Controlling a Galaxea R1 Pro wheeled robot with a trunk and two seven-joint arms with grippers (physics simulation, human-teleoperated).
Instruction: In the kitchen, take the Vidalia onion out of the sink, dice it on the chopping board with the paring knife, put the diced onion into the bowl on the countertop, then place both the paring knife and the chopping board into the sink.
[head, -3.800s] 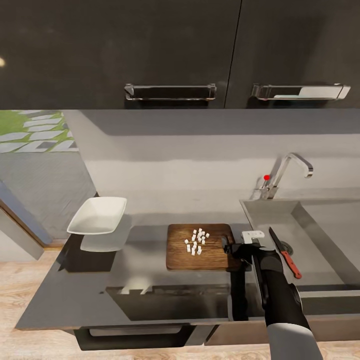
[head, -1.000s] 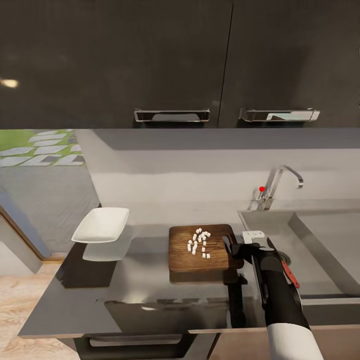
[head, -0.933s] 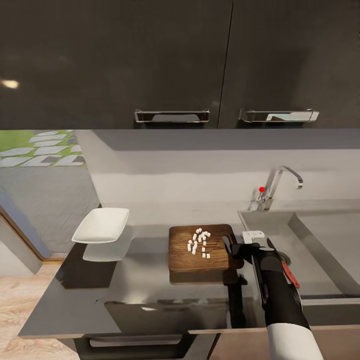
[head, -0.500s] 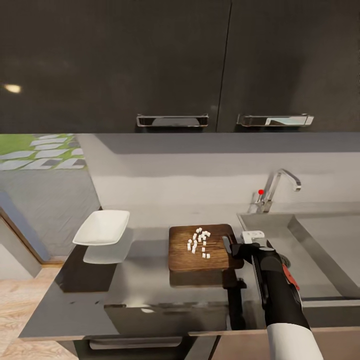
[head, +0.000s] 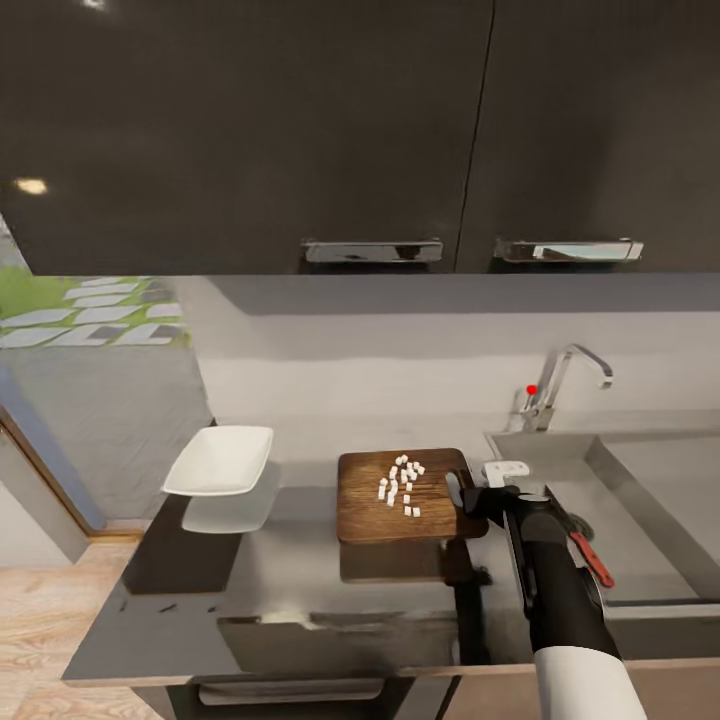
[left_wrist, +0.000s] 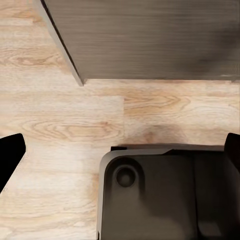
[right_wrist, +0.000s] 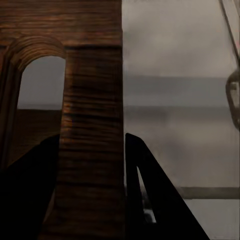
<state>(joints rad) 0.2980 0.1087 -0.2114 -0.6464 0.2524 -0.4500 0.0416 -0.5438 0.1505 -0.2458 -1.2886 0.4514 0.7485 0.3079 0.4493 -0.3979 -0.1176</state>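
Observation:
The chopping board hangs level a little above the countertop, its reflection showing beneath it. Several white cubes of diced onion lie on it. My right gripper is shut on the board's right edge; in the right wrist view the board's handle strip sits between the dark fingers. The white bowl stands to the board's left. The paring knife lies in the sink, its blade partly hidden by my arm. My left gripper is open over the wooden floor.
A chrome faucet with a red-tipped lever stands behind the sink. Dark wall cabinets hang above the counter. In the left wrist view, the robot's dark base and a dark cabinet front border the wooden floor.
The camera has moved, so the whole view has shifted. Since 3.8 s ago the board has come up off the countertop; it now stands slightly nearer the bowl, still gripped.

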